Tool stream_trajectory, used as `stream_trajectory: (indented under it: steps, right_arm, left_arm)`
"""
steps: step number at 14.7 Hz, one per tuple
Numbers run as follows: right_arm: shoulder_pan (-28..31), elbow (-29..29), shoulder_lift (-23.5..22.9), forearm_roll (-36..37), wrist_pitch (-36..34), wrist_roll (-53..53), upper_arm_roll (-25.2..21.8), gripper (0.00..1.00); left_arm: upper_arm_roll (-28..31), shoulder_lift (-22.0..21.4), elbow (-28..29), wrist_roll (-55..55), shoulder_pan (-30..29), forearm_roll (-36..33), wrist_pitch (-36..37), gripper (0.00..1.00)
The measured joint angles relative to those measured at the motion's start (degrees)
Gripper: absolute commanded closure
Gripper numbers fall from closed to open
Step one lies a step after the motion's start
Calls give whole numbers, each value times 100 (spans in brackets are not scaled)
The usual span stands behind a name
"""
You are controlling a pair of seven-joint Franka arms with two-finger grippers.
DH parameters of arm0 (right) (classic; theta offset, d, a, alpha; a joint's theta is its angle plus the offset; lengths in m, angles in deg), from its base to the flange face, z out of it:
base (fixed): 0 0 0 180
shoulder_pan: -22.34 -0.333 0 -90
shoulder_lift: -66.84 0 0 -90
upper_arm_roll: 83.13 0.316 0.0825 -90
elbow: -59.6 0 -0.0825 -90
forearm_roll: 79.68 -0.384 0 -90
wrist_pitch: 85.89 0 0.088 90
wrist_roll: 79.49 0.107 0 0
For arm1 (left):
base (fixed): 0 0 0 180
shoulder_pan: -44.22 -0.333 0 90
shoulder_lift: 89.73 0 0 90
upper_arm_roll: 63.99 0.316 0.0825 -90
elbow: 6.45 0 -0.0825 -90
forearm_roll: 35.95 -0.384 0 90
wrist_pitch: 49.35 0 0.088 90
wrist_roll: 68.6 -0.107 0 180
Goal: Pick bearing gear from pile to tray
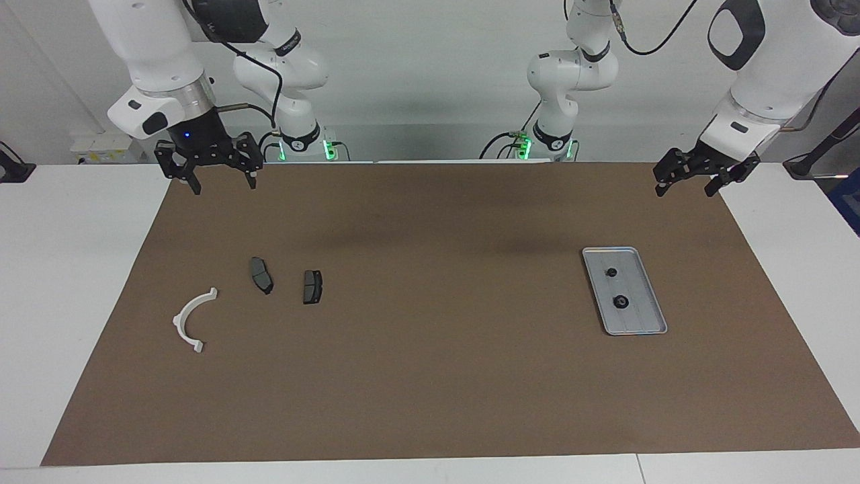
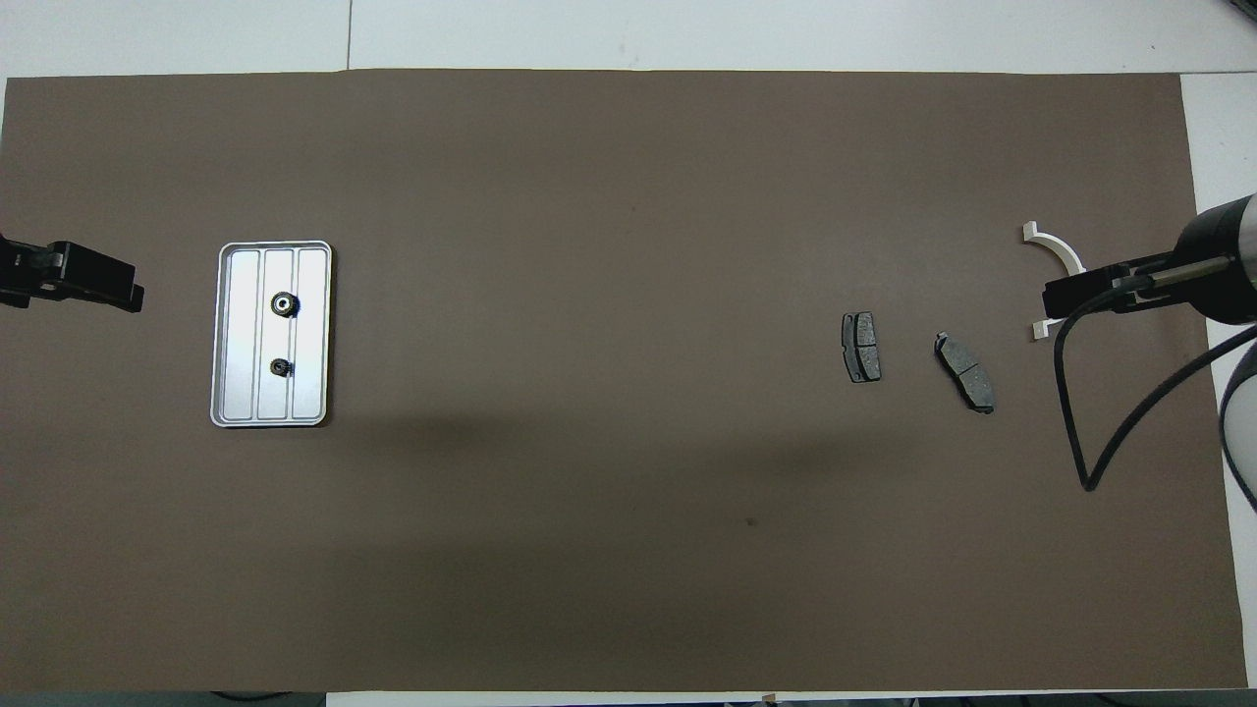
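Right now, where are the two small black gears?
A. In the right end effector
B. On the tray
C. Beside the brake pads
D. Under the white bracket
B: both small black gears, the larger and the smaller, lie on the tray, apart from each other.

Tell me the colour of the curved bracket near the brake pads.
White. The bracket shows best in the facing view; the right gripper partly covers it overhead.
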Motion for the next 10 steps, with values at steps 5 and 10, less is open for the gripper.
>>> stream_trajectory:
  steps: [5,10]
  right_arm:
    - [0,0,0,0,0,0,-1,0]
    - [-1,0,0,0,0,0,0,0]
  left_arm:
    - [-3,0,3,-1,59,2,-34,0]
    - [-4,0,15,-1,112,4,-47,0]
